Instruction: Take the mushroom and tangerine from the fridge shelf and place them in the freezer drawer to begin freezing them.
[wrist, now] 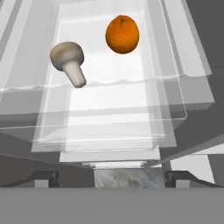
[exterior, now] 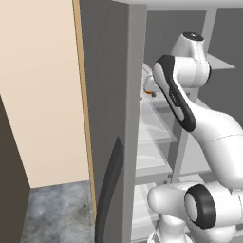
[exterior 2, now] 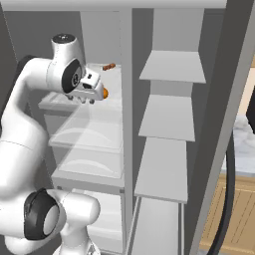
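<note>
tool [wrist: 111, 177] wide, empty | mushroom [wrist: 68, 61] beside tangerine [wrist: 122, 34] on clear shelf [wrist: 109, 113] | apart

No lettering, label, brand mark or number can be read anywhere here, not on the fridge shelves [wrist: 109, 87], not on the white arm [exterior: 209, 128], nothing legible at all.

so the mushroom [wrist: 68, 61] and the tangerine [wrist: 122, 34] both sit on the same fridge shelf [wrist: 109, 87], a bit apart, mushroom left in the hand view. More shelves [exterior 2: 87, 149] are stacked underneath.
</note>
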Tool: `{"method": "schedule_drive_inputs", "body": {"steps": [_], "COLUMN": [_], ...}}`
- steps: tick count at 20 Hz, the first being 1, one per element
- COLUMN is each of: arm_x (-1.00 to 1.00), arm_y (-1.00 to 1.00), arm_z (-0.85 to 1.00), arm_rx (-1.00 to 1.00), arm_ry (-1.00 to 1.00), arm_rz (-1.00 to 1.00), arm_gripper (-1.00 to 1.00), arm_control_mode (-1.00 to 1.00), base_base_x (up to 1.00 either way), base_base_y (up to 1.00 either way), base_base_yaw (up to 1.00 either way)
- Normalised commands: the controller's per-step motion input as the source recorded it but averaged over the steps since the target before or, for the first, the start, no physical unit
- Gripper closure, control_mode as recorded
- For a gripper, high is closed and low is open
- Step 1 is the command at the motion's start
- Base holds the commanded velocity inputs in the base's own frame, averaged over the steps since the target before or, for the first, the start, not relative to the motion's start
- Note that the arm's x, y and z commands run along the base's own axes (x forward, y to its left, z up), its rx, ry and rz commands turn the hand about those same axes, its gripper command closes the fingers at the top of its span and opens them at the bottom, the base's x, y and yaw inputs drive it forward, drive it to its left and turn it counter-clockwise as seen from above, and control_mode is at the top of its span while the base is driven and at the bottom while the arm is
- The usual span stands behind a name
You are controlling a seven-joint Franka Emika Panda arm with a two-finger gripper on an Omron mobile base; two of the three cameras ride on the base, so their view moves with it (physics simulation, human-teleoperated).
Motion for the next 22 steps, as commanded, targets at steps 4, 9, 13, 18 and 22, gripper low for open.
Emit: {"method": "schedule_drive_inputs", "body": {"steps": [4, 9, 13, 18, 22], "arm_x": [0.58, 0.44, 0.18, 0.14, -0.01], "arm_y": [0.05, 0.01, 0.00, 0.14, 0.50], "arm_z": [0.57, -0.08, -0.73, -0.37, -0.08], "arm_rx": [-0.01, -0.03, -0.14, -0.01, 0.00], "arm_ry": [-0.02, 0.02, 0.03, 0.00, 0.00], "arm_rz": [-0.14, -0.04, -0.01, -0.05, 0.00], "arm_gripper": [-1.00, -1.00, -1.00, -1.00, -1.00], "arm_control_mode": [-1.00, -1.00, -1.00, -1.00, -1.00], "base_base_x": [0.00, 0.00, 0.00, 0.00, 0.00], "base_base_y": [0.00, 0.00, 0.00, 0.00, 0.00], "base_base_yaw": [0.00, 0.00, 0.00, 0.00, 0.00]}}
